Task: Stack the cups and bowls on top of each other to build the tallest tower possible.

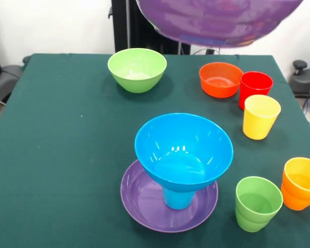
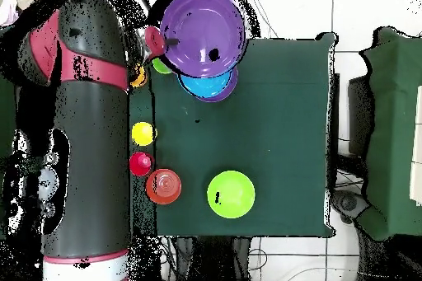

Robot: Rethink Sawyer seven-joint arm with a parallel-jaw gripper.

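The tower stands at the table's front: a wide purple bowl [image 1: 144,204] as base, a blue cup [image 1: 178,199] in it, and the deep blue bowl [image 1: 183,150] on the cup. The second purple bowl [image 1: 219,20] hangs high in the air. In the overhead view it [image 2: 202,30] sits over the blue bowl [image 2: 210,90] and hides most of the tower. My gripper [image 2: 155,40] grips this bowl's rim; the front view does not show it. On the table stand the light green bowl [image 1: 137,70], orange bowl [image 1: 220,79], red cup [image 1: 255,88], yellow cup [image 1: 261,116], green cup [image 1: 257,202] and orange cup [image 1: 301,183].
The cups and the orange bowl line the table's right side in the front view. The green cloth table [image 1: 57,155] has open room on its left half. My arm [image 2: 86,129] runs along the table's edge beside the cups in the overhead view.
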